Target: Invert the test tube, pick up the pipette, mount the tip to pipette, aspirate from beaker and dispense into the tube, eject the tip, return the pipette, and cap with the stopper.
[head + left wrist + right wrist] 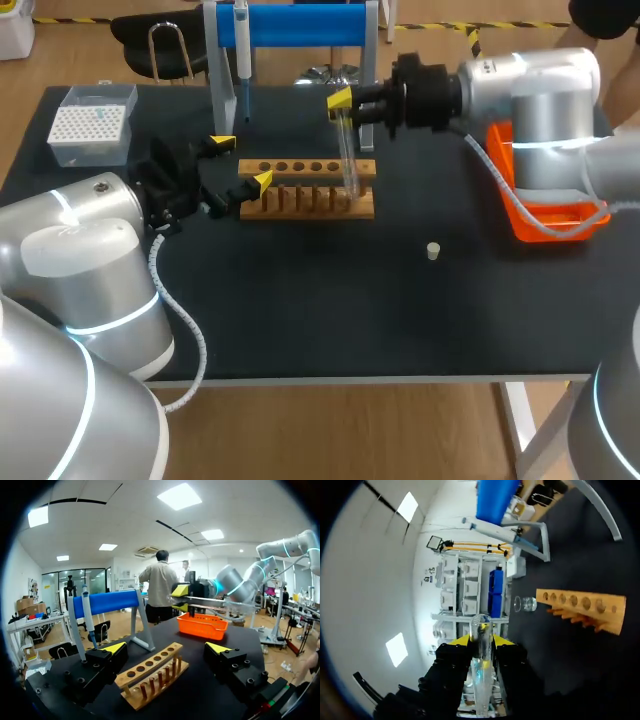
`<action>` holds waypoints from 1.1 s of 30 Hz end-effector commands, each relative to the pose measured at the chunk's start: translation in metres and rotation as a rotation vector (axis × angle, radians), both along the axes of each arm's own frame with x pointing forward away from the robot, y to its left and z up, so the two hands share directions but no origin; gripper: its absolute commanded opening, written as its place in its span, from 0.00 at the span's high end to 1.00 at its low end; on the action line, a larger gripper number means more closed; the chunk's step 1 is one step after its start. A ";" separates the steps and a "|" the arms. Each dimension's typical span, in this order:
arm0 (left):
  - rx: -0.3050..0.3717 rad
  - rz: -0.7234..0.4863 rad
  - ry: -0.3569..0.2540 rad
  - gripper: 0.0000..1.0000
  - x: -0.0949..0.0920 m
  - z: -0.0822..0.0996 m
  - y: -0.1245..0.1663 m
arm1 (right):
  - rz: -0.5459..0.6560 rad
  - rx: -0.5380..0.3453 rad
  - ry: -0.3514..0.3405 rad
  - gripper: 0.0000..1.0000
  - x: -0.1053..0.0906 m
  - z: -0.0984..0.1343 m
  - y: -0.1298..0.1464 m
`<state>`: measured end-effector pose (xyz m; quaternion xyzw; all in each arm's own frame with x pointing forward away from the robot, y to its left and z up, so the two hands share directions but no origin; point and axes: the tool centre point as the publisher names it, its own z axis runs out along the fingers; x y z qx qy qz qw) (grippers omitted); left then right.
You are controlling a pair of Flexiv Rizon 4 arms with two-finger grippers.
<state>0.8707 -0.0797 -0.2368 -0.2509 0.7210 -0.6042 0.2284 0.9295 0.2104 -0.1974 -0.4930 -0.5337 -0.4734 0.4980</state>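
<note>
My right gripper is shut on a clear test tube, held above the right end of the wooden rack. In the right wrist view the test tube runs up the picture between the yellow tips of the right gripper. From the left wrist view the test tube looks nearly level. My left gripper stands open at the rack's left end, nothing between its fingers. The pipette hangs on the blue stand. The stopper lies on the mat. A glass beaker stands to the left of the rack.
A tip box sits at the back left and an orange tray at the right. The blue pipette stand spans the back edge. In the left wrist view the rack lies just ahead of the left gripper.
</note>
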 end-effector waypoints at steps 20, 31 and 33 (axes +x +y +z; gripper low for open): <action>-0.003 0.005 -0.005 0.00 -0.001 -0.001 -0.001 | 0.009 0.077 0.043 1.00 0.002 -0.005 -0.005; -0.003 0.005 -0.005 0.00 -0.001 -0.001 -0.001 | 0.010 0.061 0.023 1.00 0.003 -0.005 -0.009; -0.003 0.005 -0.005 0.00 -0.001 -0.001 -0.001 | 0.007 0.043 0.021 1.00 0.002 -0.006 -0.010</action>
